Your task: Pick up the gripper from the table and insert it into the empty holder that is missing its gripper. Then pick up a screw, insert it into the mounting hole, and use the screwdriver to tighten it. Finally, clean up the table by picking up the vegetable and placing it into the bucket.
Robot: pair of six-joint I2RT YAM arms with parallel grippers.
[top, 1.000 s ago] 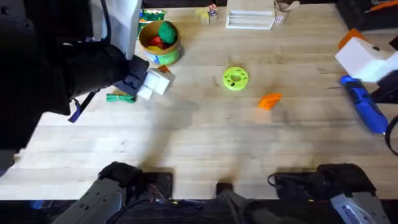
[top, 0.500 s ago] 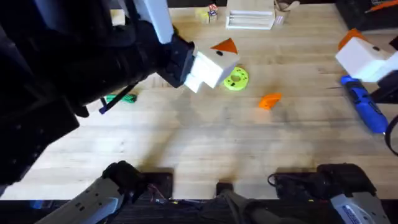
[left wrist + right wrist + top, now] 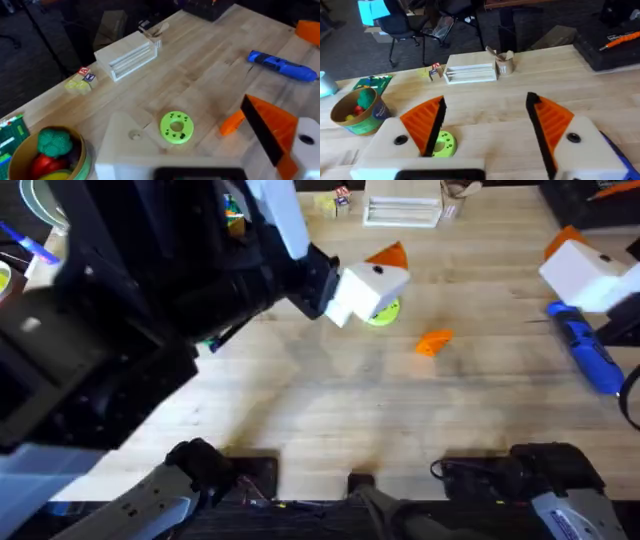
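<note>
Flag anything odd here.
One white finger block of the left gripper is bare, lacking an orange wedge; its twin has one. A loose orange wedge lies on the table near the lime disc.

Spreading pale and wide under everything: a butcher-block wooden table (image 3: pixel 300 400). Standing beyond its far edge on dark carpet (image 3: pixel 470 35): a black office chair (image 3: pixel 400 22), left. Sitting nearer on the floor, a brown cardboard box (image 3: pixel 112 25). Lighting evenly, throwing soft shadows.

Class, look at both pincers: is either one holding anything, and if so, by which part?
Nothing is held. The right pincer is open and empty; the left pincer is open above the table.
</note>
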